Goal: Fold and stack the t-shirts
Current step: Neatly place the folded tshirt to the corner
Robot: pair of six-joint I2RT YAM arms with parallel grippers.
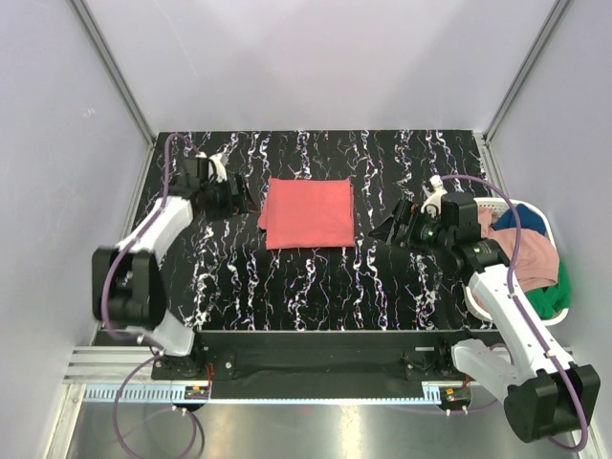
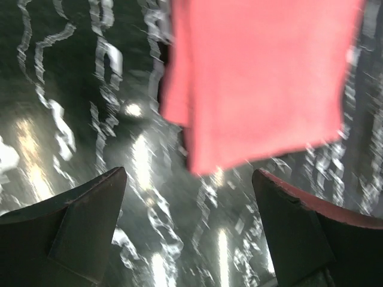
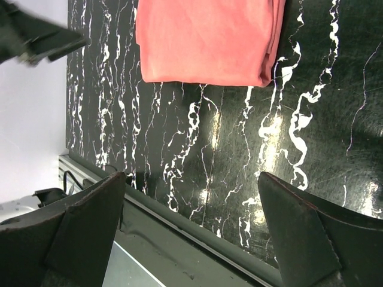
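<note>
At the left, the left gripper (image 1: 222, 196) hangs just beside the left edge of the coral-red folded cloth t-shirt (image 1: 308, 212), its jaws spread wide with nothing between them. The shirt lies as a flat, near-square packet at the middle of the black white-veined tabletop (image 1: 316, 287), with its layered edges showing on the left side.

It looks light, soft and limp. If it must be shifted, I judge a pinch through all the layers at a corner, or a low slide, safer than lifting one edge, which would likely spill the fold open.

To the right of it, the right gripper (image 1: 397, 229) is also spread and empty, sitting between the packet and the white plastic laundry basket (image 1: 570, 287) at the table's right edge.

In the basket a dusty pink shirt (image 1: 531, 253) lies crumpled on top, with a dark blue shirt (image 1: 524, 222) behind it and a green shirt (image 1: 547, 301) under its near side. These are bunched together, so a pinch on a raised pink fold seems the best hold. The others may drag along.
</note>
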